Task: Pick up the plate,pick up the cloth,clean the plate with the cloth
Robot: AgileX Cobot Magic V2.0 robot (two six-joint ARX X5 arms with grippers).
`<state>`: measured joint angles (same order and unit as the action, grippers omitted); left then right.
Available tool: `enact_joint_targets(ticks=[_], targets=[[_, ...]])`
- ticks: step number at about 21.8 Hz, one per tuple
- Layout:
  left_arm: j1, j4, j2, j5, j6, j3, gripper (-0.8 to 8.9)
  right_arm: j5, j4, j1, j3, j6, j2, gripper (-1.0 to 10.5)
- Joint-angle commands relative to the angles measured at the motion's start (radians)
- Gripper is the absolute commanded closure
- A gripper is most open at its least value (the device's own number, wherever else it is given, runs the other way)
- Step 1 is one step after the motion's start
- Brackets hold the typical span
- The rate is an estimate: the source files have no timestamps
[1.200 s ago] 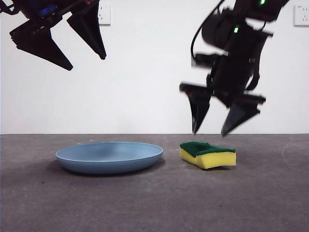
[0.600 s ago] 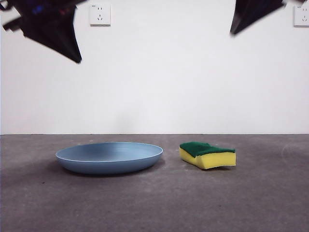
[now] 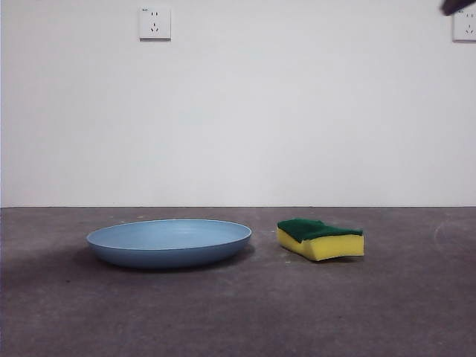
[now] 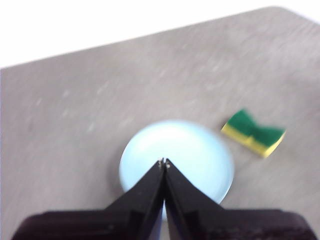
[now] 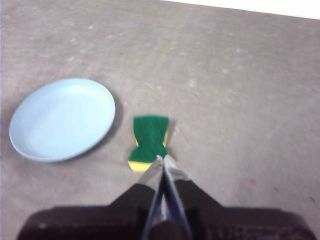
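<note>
The light-blue plate (image 3: 169, 242) lies flat on the grey table, left of centre. To its right rests the cloth (image 3: 320, 238), a yellow sponge block with a green top. Both lie free, touched by nothing. High above the plate (image 4: 197, 155), my left gripper (image 4: 164, 162) hangs shut with nothing between its jaws, and the cloth (image 4: 253, 133) shows off to one side. My right gripper (image 5: 161, 159) is also shut and empty, raised well above the cloth (image 5: 149, 136), with the plate (image 5: 62, 118) beside it. In the front view only a dark tip of an arm (image 3: 457, 6) shows at the top right corner.
A white wall stands behind the table, with a power socket (image 3: 154, 22) at upper left and another socket (image 3: 464, 26) at upper right. The grey tabletop (image 3: 238, 312) stretches wide in front of both objects.
Both arms have risen out of the front view; a second ago the open right gripper hung just above the cloth and the left was at upper left. Plate and cloth have not moved.
</note>
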<state>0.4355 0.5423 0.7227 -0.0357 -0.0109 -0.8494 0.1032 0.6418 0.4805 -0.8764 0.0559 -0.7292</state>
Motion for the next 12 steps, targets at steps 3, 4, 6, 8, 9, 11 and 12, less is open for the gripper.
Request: enact_joint_targets(ticks=[3, 4, 6, 8, 9, 11, 12], targets=[[0.003, -0.053, -0.186, -0.020, -0.023, 0.186, 8.21, 0.021, -0.003, 0.012, 0.060, 0.000, 0.157, 9.6], [0.003, -0.037, -0.198, -0.014, -0.032, 0.187, 8.17, 0.025, -0.005, 0.012, 0.060, 0.000, 0.169, 9.6], [0.003, -0.012, -0.203, -0.014, -0.048, 0.187, 8.17, 0.034, -0.004, 0.012, 0.060, -0.001, 0.181, 9.5], [0.003, -0.010, -0.191, -0.014, -0.048, 0.187, 8.17, 0.032, -0.004, 0.013, 0.060, -0.001, 0.182, 9.5], [0.003, -0.010, -0.185, -0.014, -0.048, 0.187, 8.17, 0.032, -0.004, 0.013, 0.060, -0.001, 0.182, 9.5], [0.003, -0.010, -0.178, -0.014, -0.048, 0.187, 8.17, 0.035, -0.004, 0.013, 0.060, -0.002, 0.178, 9.5], [0.003, -0.010, -0.172, -0.014, -0.048, 0.187, 8.17, 0.035, -0.004, 0.012, 0.060, -0.002, 0.177, 9.5]])
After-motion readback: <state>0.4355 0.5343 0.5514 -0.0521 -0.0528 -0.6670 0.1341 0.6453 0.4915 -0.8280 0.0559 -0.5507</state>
